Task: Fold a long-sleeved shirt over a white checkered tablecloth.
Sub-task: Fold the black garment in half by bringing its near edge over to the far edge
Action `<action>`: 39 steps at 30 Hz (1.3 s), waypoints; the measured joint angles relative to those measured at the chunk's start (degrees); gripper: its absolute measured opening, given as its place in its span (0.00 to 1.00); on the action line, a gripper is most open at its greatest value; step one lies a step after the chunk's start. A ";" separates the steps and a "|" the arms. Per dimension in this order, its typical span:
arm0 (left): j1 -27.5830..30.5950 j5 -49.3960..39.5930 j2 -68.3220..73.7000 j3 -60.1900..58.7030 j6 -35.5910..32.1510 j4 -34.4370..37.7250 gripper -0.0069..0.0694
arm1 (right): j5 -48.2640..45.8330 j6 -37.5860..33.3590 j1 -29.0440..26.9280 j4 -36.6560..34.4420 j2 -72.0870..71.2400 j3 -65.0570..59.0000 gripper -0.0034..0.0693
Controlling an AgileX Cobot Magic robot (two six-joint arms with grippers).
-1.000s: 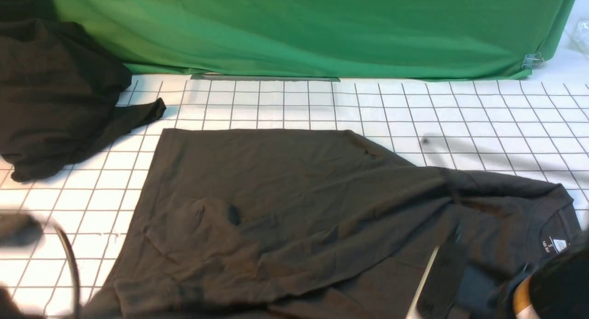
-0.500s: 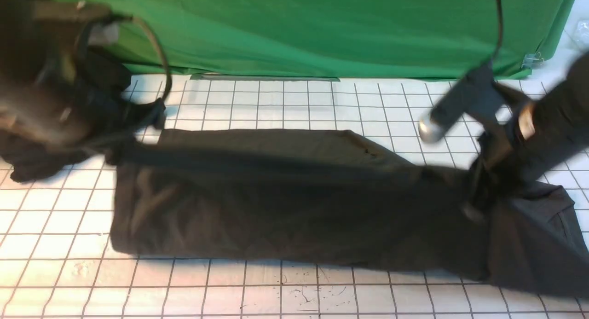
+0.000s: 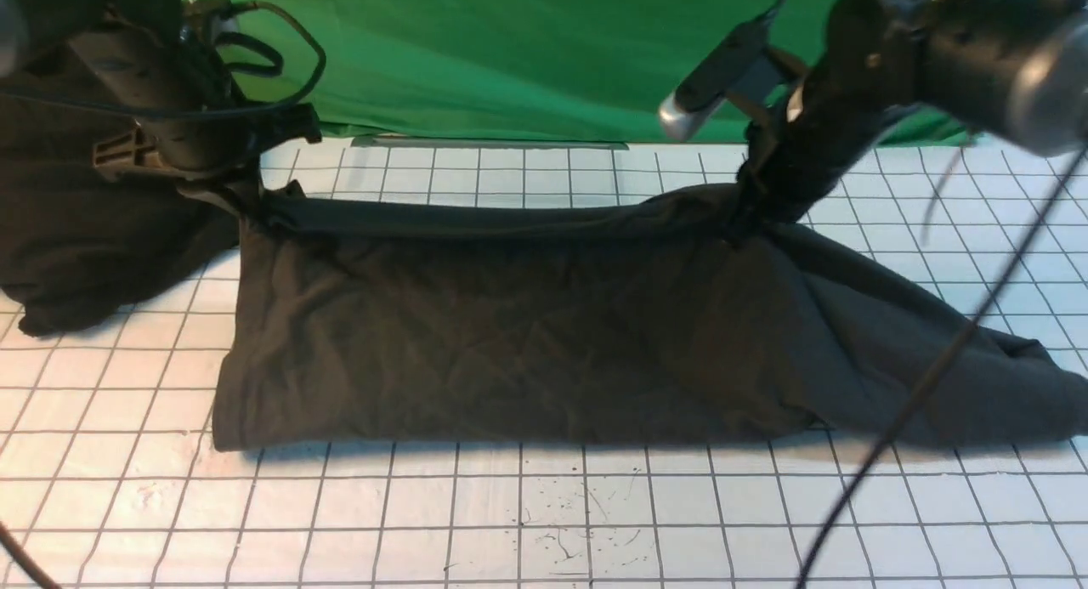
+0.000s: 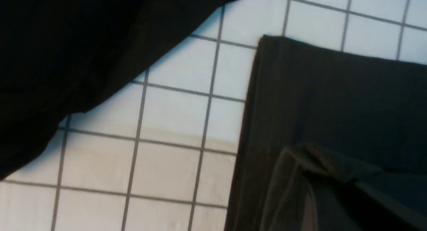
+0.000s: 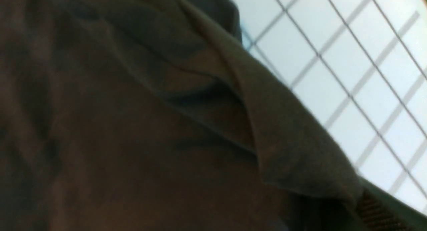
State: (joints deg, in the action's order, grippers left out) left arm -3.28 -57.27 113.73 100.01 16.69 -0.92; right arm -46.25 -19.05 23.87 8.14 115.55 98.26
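Two robot arms hold a dark grey long-sleeved shirt (image 3: pixel 527 334) up by one long edge over a white checkered tablecloth (image 3: pixel 510 521).

The left gripper (image 3: pixel 248 201) is pinched closed on the shirt's raised edge at its left end. The right gripper (image 3: pixel 751 212) is pinched closed on the same edge further right (the fingertips themselves are buried in cloth). Between them the edge runs as a lifted, slightly sagging line. From it the fabric slopes down toward the camera, and its near fold rests on the tablecloth across the middle, with more cloth trailing off to the right. A black heap of cloth (image 3: pixel 76 232) lies at the far left, near the shirt, in front of a green backdrop (image 3: pixel 510 53).
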 joint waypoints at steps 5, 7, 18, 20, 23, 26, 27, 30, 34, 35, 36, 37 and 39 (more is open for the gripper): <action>0.23 4.99 4.02 2.39 -0.11 -0.28 0.12 | 7.09 2.20 0.00 0.26 6.15 2.18 0.13; 0.23 7.13 4.82 2.39 -0.17 -0.33 0.12 | 9.00 2.74 0.00 0.26 7.35 2.18 0.19; 0.29 7.40 5.78 2.51 3.84 -8.42 0.34 | 8.00 12.76 -0.04 2.90 5.38 2.28 0.51; 0.29 6.47 5.78 2.58 3.90 -9.05 0.40 | 7.60 14.63 -0.10 2.95 3.68 2.28 0.44; 0.29 5.12 5.78 2.65 3.08 -8.98 0.49 | 7.25 15.52 -0.10 3.01 0.87 2.56 0.30; 0.29 2.73 5.78 2.84 2.34 -8.73 0.54 | 5.17 15.49 -0.17 3.05 -0.99 2.56 0.20; 0.29 1.26 5.66 2.84 0.77 -7.74 0.55 | 3.22 15.18 -0.36 3.06 -1.87 2.56 0.16; 0.40 -2.35 4.55 2.84 -4.94 -2.15 0.46 | -1.78 14.89 -0.70 3.02 -3.19 2.56 0.07; -0.55 -4.70 2.80 2.84 -12.17 7.78 0.22 | -5.92 11.58 -0.80 -0.33 -3.36 2.56 0.05; -0.94 -4.70 2.68 2.84 -13.34 9.00 0.19 | -6.59 10.58 -0.80 -1.16 -3.36 2.56 0.04; -2.09 -4.41 2.63 2.94 -15.46 11.15 0.13 | -6.88 9.91 -0.80 -2.70 -3.36 2.56 0.04; -2.88 -3.96 2.87 2.91 -16.09 11.93 0.12 | -6.88 9.63 -0.80 -3.20 -3.36 2.56 0.04; -5.00 -2.26 4.04 2.95 -17.01 13.02 0.09 | -6.36 9.17 -0.80 -4.24 -3.36 2.56 0.04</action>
State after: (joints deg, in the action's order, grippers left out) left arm -8.28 -59.53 117.78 102.96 -0.32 12.10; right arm -52.61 -9.88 23.07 3.90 112.19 100.82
